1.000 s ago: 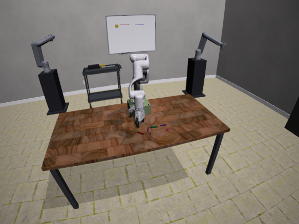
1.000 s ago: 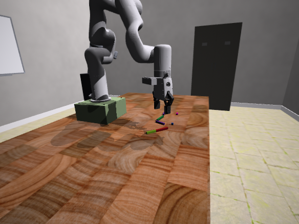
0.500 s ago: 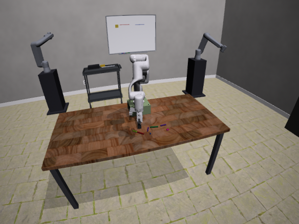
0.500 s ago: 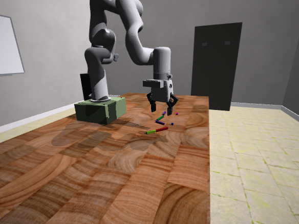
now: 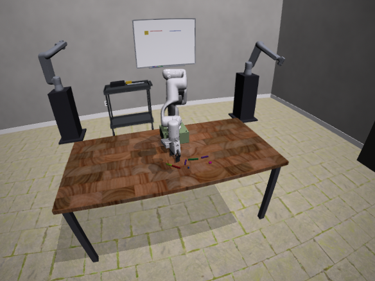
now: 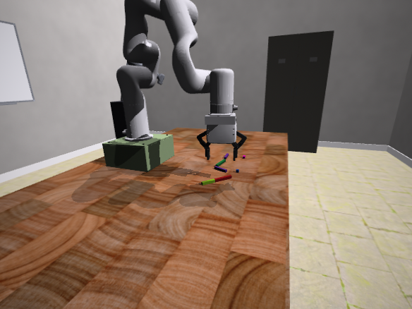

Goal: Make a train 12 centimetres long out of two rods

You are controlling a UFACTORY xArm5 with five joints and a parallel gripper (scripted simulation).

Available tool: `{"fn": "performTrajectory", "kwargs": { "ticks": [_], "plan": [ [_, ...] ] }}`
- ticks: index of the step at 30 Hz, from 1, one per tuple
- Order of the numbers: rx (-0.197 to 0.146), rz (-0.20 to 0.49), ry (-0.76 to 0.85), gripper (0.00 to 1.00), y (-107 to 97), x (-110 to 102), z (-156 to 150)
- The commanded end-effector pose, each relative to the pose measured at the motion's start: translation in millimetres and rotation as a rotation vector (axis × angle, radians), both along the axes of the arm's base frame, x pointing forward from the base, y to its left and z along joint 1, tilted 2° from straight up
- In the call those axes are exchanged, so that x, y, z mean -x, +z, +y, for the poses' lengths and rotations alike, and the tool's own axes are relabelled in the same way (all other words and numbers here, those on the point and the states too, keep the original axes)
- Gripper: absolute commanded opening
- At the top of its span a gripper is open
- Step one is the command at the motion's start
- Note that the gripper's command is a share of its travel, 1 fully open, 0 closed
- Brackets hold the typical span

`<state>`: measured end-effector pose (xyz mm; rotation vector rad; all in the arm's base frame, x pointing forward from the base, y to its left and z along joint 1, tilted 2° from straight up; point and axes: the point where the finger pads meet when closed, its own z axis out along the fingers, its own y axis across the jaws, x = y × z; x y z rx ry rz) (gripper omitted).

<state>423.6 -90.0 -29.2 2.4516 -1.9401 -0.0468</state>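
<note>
A lime rod (image 6: 208, 182) and a red rod (image 6: 223, 178) lie flat in one line with their ends touching; they also show in the top view, lime (image 5: 169, 164) and red (image 5: 176, 166). My gripper (image 6: 221, 156) (image 5: 176, 158) is open and empty, pointing down, low over the table just behind the red rod. A purple rod (image 6: 220, 168), a green rod (image 6: 221, 162), a second purple rod (image 6: 226, 155), a small blue rod (image 6: 237, 171) and a small magenta rod (image 6: 243, 156) lie loose close by.
The arm's green base block (image 6: 138, 152) stands on the wooden table behind the rods. The table's right edge (image 6: 287, 197) is near the rods in the exterior view. A cart (image 5: 128, 102) and two black pedestals stand on the floor beyond.
</note>
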Motion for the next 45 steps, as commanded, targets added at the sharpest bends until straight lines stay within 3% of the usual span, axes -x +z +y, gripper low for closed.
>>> {"fn": "performTrajectory", "kwargs": {
  "ticks": [1,10,15,45],
  "plan": [
    [-0.004,-0.005,0.167,1.0,-2.4,-0.1,-1.2],
    [-0.015,-0.007,0.498,1.0,-9.3,2.3,-2.9],
    [-0.016,-0.008,0.554,1.0,-10.4,2.7,-3.2],
    [-0.017,-0.008,0.566,1.0,-10.7,2.8,-3.3]
  ]
}}
